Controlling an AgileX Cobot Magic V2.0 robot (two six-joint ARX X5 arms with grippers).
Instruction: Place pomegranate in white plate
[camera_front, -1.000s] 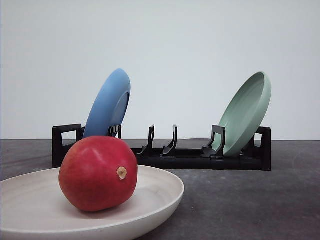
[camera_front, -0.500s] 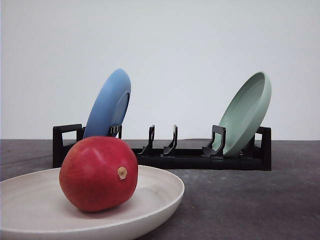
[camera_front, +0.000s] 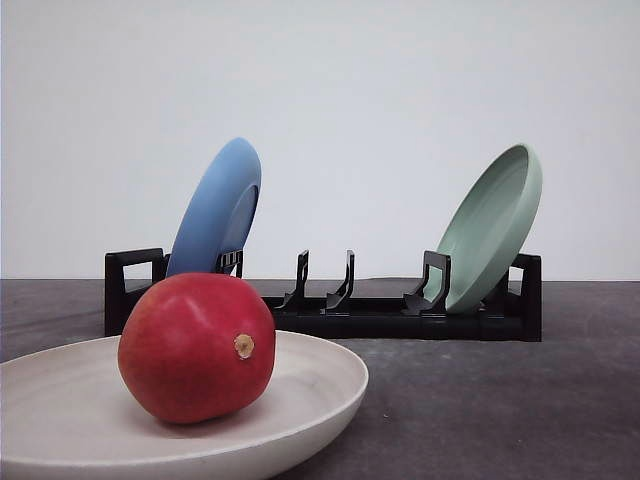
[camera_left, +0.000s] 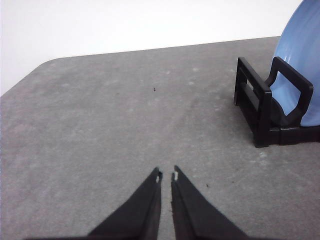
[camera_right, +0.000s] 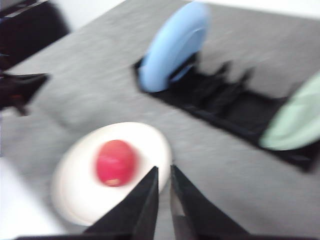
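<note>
Resting in white plate, pomegranate clear of right end effector.

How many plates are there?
3. The white plate lies flat on the table at the front with the pomegranate in it. The blue plate leans at the rack's left end, the green plate at its right end.

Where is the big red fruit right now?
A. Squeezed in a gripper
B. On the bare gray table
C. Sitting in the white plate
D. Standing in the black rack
C. The pomegranate rests inside the white plate, in front of the black rack that holds the blue plate and the green plate; nothing grips it.
</note>
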